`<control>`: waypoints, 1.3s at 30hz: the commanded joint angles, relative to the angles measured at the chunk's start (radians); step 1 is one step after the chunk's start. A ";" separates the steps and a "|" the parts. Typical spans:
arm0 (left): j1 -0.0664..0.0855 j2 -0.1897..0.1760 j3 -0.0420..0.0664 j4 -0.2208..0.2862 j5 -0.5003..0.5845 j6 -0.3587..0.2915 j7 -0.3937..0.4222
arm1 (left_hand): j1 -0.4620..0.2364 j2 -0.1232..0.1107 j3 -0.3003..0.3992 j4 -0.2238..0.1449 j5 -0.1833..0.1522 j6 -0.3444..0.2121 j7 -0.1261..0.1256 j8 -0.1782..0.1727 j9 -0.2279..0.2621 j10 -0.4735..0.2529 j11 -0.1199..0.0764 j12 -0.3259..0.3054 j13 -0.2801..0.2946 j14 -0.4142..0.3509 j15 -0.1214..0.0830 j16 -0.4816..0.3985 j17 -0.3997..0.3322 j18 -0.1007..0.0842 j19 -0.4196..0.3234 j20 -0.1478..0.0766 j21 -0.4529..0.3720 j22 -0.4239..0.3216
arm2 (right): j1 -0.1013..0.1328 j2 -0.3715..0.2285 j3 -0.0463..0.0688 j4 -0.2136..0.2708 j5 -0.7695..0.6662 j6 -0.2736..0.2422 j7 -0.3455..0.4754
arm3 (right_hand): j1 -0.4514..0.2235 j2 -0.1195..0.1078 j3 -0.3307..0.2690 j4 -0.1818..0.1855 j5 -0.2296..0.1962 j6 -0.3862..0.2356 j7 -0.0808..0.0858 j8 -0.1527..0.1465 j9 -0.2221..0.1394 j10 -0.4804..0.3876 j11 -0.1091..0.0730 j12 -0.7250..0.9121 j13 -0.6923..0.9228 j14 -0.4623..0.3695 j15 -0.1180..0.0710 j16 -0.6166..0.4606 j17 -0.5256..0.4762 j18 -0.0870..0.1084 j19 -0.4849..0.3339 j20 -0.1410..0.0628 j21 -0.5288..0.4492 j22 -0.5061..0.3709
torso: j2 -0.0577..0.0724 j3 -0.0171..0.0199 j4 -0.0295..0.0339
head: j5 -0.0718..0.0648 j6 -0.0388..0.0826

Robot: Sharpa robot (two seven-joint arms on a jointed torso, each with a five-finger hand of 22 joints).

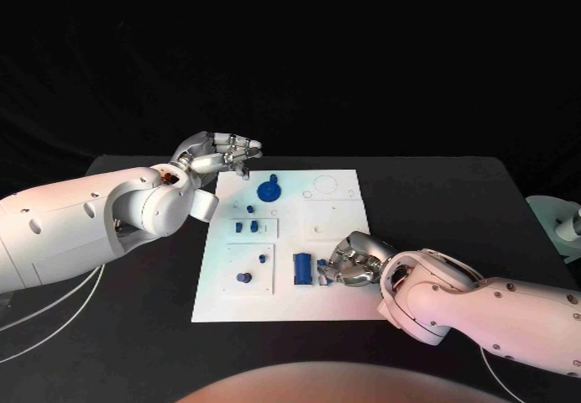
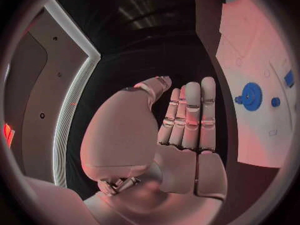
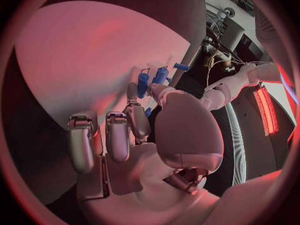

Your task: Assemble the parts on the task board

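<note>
The white task board (image 1: 317, 294) lies in the middle of the table. On it are a blue gear (image 1: 269, 190), small blue pegs (image 1: 246, 227), a round blue knob (image 1: 243, 277) and an upright blue block (image 1: 301, 267). My right hand (image 1: 355, 260) hovers over the board just right of the block, fingers curled, and pinches a small blue part (image 1: 323, 270) between thumb and finger; a sliver of that part (image 3: 148, 112) shows in the right wrist view. My left hand (image 1: 222, 154) hovers off the board's far left corner, with its fingers (image 2: 190, 115) straight and holding nothing. The gear (image 2: 251, 96) shows beside it.
A pale stand (image 1: 559, 220) sits at the table's right edge. Thin cables (image 1: 49, 319) run along the left side under my left arm. Bare black table (image 1: 436, 201) lies to the right of the board.
</note>
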 commanded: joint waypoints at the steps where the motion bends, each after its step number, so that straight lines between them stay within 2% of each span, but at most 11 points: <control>1: 0.001 0.001 0.001 0.003 -0.001 0.015 0.003 | -0.010 -0.002 0.002 0.004 0.001 -0.007 0.002 0.003 0.002 -0.007 0.000 0.005 0.002 -0.007 -0.002 0.005 -0.002 0.006 -0.002 0.003 -0.005 -0.001 | -0.003 0.004 -0.003 -0.003 -0.018 0.036 -0.013 | -0.015 -0.003 -0.010 0.004 -0.009 0.000 0.002 -0.001 -0.001 0.006 -0.001 0.006 0.067 0.080 -0.006 0.005 0.134 -0.014 0.105 -0.005 0.005 0.263 | 0.000 -0.0003 -0.0005 | 0.000 0.000; 7: 0.001 0.000 0.001 0.004 -0.001 0.015 0.003 | -0.011 -0.001 0.002 0.005 0.001 -0.007 0.002 0.004 0.002 -0.008 0.000 0.005 0.002 -0.007 -0.002 0.005 -0.002 0.006 -0.002 0.003 -0.005 -0.001 | -0.003 0.005 -0.003 -0.004 -0.025 0.039 -0.014 | -0.038 -0.005 -0.026 0.008 -0.020 0.000 0.003 -0.002 -0.001 0.006 0.000 0.005 0.068 0.080 -0.005 0.005 0.134 -0.014 0.105 -0.005 0.005 0.263 | 0.000 -0.0002 -0.0003 | 0.000 -0.002; 8: 0.001 0.000 0.001 0.004 -0.002 0.015 0.003 | -0.011 -0.001 0.002 0.005 0.001 -0.007 0.002 0.004 0.002 -0.008 0.000 0.005 0.002 -0.007 -0.002 0.005 -0.002 0.006 -0.002 0.003 -0.005 -0.001 | -0.003 0.005 -0.003 -0.004 -0.026 0.039 -0.013 | -0.044 -0.007 -0.031 0.008 -0.015 0.000 0.003 -0.002 -0.001 0.006 0.000 0.005 0.068 0.080 -0.005 0.005 0.134 -0.014 0.105 -0.005 0.005 0.263 | 0.000 -0.0002 -0.0003 | 0.000 -0.002; 9: 0.001 0.000 0.001 0.004 -0.002 0.015 0.002 | -0.011 -0.001 0.002 0.005 0.001 -0.007 0.002 0.004 0.002 -0.008 0.000 0.005 0.002 -0.007 -0.002 0.005 -0.002 0.006 -0.002 0.003 -0.005 -0.001 | -0.003 0.005 -0.003 -0.004 -0.026 0.040 -0.013 | -0.059 -0.011 -0.049 0.007 0.020 0.000 0.003 -0.002 -0.001 0.005 0.000 0.004 0.069 0.079 -0.005 0.004 0.133 -0.014 0.105 -0.005 0.005 0.263 | 0.000 -0.0004 -0.0003 | 0.000 -0.002; 10: 0.001 0.000 0.001 0.004 -0.002 0.015 0.002 | -0.011 -0.001 0.002 0.005 0.001 -0.007 0.002 0.004 0.002 -0.008 0.000 0.005 0.002 -0.007 -0.002 0.005 -0.002 0.006 -0.002 0.003 -0.005 -0.001 | -0.003 0.005 -0.003 -0.004 -0.027 0.039 -0.012 | -0.062 -0.012 -0.053 0.007 0.023 0.000 0.003 -0.002 -0.001 0.005 0.000 0.004 0.069 0.079 -0.005 0.005 0.134 -0.014 0.105 -0.005 0.005 0.263 | 0.000 -0.0002 -0.0002 | 0.000 -0.002; 22: 0.001 -0.002 0.001 0.003 -0.002 0.014 0.002 | -0.012 -0.001 0.002 0.005 0.001 -0.008 0.002 0.004 0.002 -0.008 0.000 0.006 0.002 -0.007 -0.002 0.005 -0.002 0.006 -0.002 0.003 -0.005 -0.001 | -0.004 -0.003 -0.003 0.012 -0.048 0.024 0.000 | -0.093 -0.022 -0.097 0.010 0.003 0.002 0.003 -0.003 -0.002 0.006 0.000 0.005 0.071 0.080 -0.005 0.005 0.135 -0.014 0.105 -0.005 0.005 0.263 | -0.001 0.0005 -0.0007 | 0.002 -0.003; 27: 0.001 -0.002 0.001 0.003 -0.002 0.013 0.002 | -0.020 0.001 0.001 0.011 0.001 -0.009 0.003 0.006 0.002 -0.011 0.001 0.009 0.002 -0.008 -0.001 0.007 -0.002 0.006 -0.003 0.004 -0.006 -0.002 | -0.004 -0.009 -0.003 0.019 -0.077 0.009 0.001 | -0.114 -0.016 -0.119 0.011 0.025 0.004 0.002 -0.003 -0.002 0.008 -0.001 0.008 0.074 0.080 -0.006 0.006 0.138 -0.014 0.105 -0.005 0.005 0.263 | -0.001 0.0006 -0.0004 | 0.003 -0.002; 39: 0.001 -0.003 0.001 0.003 -0.002 0.013 0.002 | -0.021 0.002 0.001 0.012 0.001 -0.009 0.003 0.006 0.002 -0.012 0.001 0.010 0.003 -0.008 -0.001 0.007 -0.002 0.006 -0.003 0.005 -0.007 -0.002 | -0.004 -0.021 -0.003 0.031 -0.104 0.000 -0.001 | -0.130 -0.014 -0.137 0.012 0.035 0.006 0.001 -0.003 -0.002 0.009 -0.002 0.009 0.075 0.081 -0.006 0.007 0.140 -0.014 0.105 -0.006 0.005 0.263 | 0.000 0.0003 -0.0007 | 0.005 -0.003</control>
